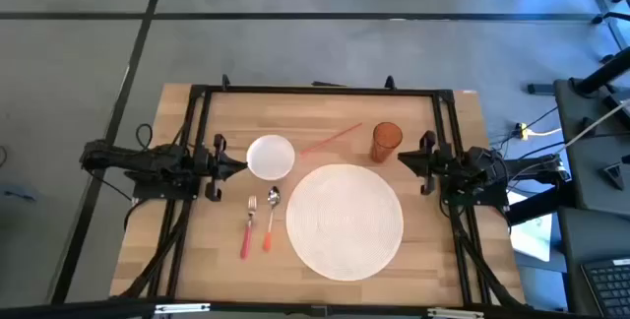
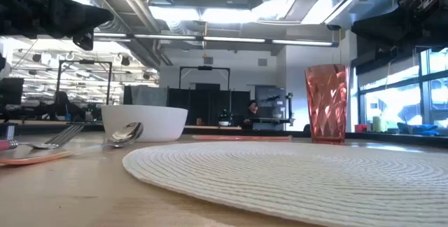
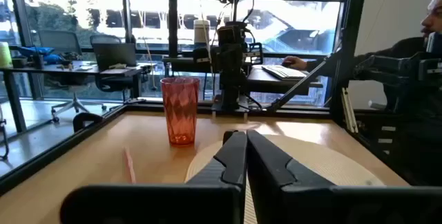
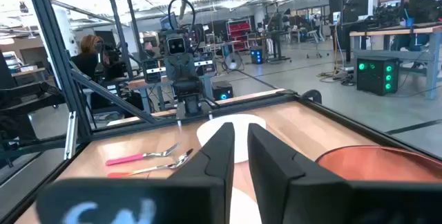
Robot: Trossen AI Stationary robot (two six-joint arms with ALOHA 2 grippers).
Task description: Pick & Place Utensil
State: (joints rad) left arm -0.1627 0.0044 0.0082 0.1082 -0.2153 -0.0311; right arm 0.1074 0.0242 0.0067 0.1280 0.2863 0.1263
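Note:
A fork with a pink handle [image 1: 248, 228] and a spoon with an orange handle [image 1: 271, 219] lie side by side on the wooden table, left of the round white placemat [image 1: 345, 221]. In the low view the spoon's bowl [image 2: 126, 134] and the fork's tines [image 2: 52, 141] point toward the white bowl [image 2: 143, 122]. My left gripper [image 1: 239, 166] hovers shut just left of the white bowl [image 1: 270, 157]. My right gripper [image 1: 402, 158] hovers slightly open beside the orange cup [image 1: 386, 142]. Neither touches anything.
A thin pink stick [image 1: 330, 140] lies on the table between bowl and cup. The cup [image 3: 180, 110] stands upright at the placemat's far edge. A black frame [image 1: 315, 91] runs round the table's far and side edges. A person sits beyond the table [image 3: 414, 51].

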